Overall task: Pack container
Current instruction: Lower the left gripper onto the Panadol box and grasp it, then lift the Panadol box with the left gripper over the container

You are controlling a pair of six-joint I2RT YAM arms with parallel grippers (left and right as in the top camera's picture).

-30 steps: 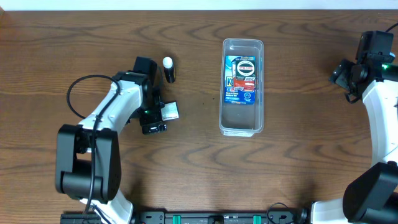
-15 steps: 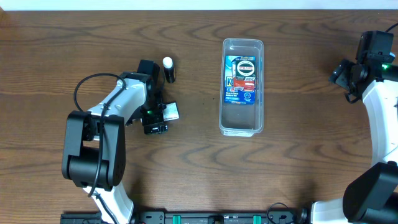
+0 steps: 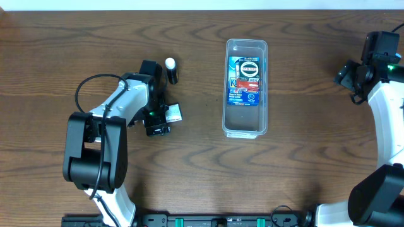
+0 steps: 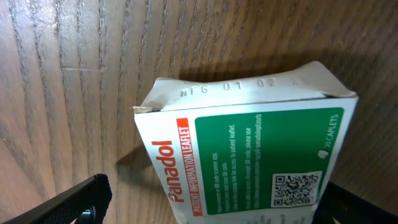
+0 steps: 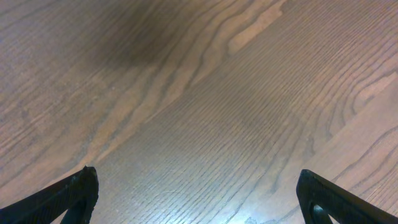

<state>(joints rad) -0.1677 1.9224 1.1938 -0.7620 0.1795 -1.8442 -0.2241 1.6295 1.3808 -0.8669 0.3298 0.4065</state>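
Worktop (image 3: 303,164): dark wood grain, with a pale strip seen along the far edge. The container (image 3: 246,123) is set right of centre, and a blue snack box (image 3: 245,81) is laid flat in its far half. The left end effector (image 4: 221,199) is spread around a Panadol carton (image 4: 249,143); wood is seen between one finger and the carton, and contact on the other side is possibly made but cropped. The right end effector (image 5: 196,180) is held wide apart over bare wood.

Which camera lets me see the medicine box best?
The left wrist camera: the medicine box fills the picture, its name readable. Overhead, it is a tiny white shape. The right wrist camera shows only table.
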